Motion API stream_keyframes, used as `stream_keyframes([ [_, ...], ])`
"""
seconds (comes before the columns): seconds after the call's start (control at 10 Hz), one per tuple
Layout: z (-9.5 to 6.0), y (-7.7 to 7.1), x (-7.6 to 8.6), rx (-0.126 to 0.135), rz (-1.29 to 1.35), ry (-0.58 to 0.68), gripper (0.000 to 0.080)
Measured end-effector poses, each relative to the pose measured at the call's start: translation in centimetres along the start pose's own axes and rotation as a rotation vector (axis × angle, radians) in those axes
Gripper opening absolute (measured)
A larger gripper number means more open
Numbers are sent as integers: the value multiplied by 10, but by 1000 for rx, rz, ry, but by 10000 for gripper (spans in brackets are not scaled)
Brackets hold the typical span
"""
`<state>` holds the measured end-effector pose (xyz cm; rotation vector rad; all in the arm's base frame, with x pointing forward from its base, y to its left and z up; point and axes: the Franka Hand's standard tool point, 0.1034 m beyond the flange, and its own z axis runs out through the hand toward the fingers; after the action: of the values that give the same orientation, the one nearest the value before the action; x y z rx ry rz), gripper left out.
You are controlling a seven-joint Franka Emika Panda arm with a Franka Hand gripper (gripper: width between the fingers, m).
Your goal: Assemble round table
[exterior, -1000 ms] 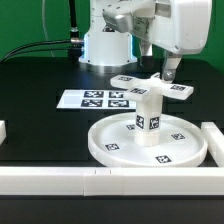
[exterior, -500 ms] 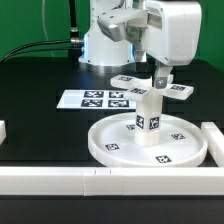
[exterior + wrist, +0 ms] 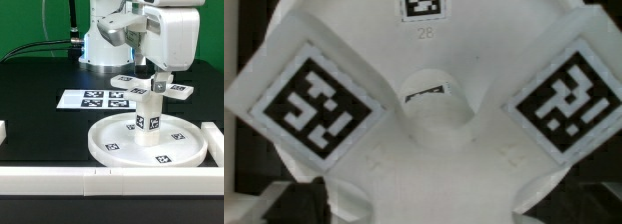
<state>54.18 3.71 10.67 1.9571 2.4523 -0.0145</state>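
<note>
The large round rimmed disc [image 3: 150, 147] lies at the front of the black table. The short thick cylinder leg [image 3: 148, 118] stands upright at its centre. The cross-shaped foot [image 3: 178, 91] rests level on top of the leg. My gripper [image 3: 160, 83] reaches down onto the foot's middle. In the wrist view the foot [image 3: 429, 150] fills the picture, with its tagged arms spread to both sides. Grey fingers [image 3: 342, 196] flank its near arm at the picture's edge, and I see a gap between them and the foot. They do not press on it.
The marker board [image 3: 97, 98] lies flat behind the disc toward the exterior view's left. Long white bars edge the table at the front [image 3: 90, 180] and at the exterior view's right [image 3: 214, 138]. The arm's white base [image 3: 105, 45] stands at the back.
My hand has come slightly lower over the foot. The foot, leg and disc have not visibly moved.
</note>
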Motion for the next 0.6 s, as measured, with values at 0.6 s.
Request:
stream_keyframes([
  [0.6,4,-2,0,8,13,2,649],
])
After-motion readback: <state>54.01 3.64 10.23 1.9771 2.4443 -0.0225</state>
